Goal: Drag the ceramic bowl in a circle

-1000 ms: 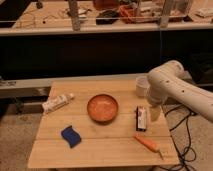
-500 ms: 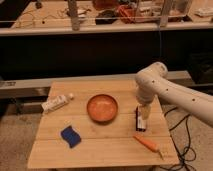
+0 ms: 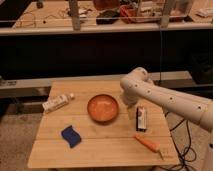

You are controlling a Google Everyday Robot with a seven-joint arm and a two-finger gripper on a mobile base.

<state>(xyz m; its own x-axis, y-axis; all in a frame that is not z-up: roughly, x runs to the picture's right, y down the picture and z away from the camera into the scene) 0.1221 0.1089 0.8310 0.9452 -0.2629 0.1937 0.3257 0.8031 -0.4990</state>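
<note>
Closest to the near edge of the wooden table [image 3: 107, 152], a blue sponge [image 3: 71, 135] lies toward the near-left corner and a carrot [image 3: 148, 143] lies slantwise toward the near-right corner. Bare wood shows between them. Further in, a dark, flat packet [image 3: 141, 118] lies lengthwise by the right edge, near the bowl's right side but apart from it.

The ceramic bowl [image 3: 103, 107] sits upright about the middle of the table, slightly toward the far edge. Its inside shows only lighter speckled glaze. Bare planks lie in front of it and to its left. A white tube [image 3: 57, 102] lies tilted toward the far-left corner, well apart from the bowl.

The white arm [image 3: 165, 97] reaches in over the right edge, bends above the far-right part of the table and turns down. The gripper [image 3: 128, 101] hangs just beside the bowl's right rim. It is clear of the rim and holds nothing, but how wide it stands cannot be told.

Beyond the far edge stands a dark wall, with a cluttered shelf [image 3: 107, 20] above it.
</note>
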